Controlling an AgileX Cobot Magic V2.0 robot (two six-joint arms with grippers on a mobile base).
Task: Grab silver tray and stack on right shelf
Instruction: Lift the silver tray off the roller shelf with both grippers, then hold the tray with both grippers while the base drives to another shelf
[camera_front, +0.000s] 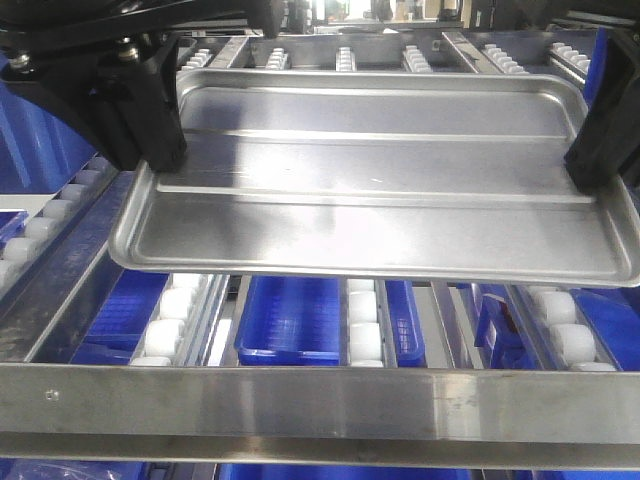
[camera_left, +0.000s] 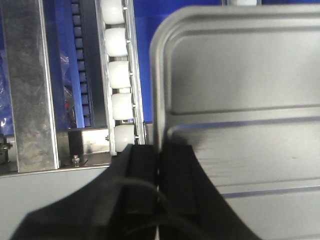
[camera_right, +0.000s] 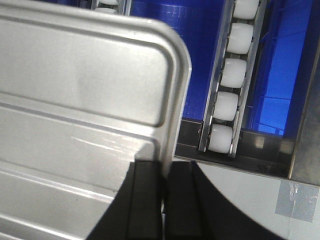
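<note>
A silver tray hangs level above the roller shelf, held at both short ends. My left gripper is shut on its left rim; in the left wrist view the black fingers pinch the tray edge between them. My right gripper is shut on the right rim; in the right wrist view the fingers clamp the tray wall near its corner.
The shelf has steel rails with white rollers and a steel front bar. Blue bins sit on the level below. Roller tracks show beside the tray in the left wrist view and the right wrist view.
</note>
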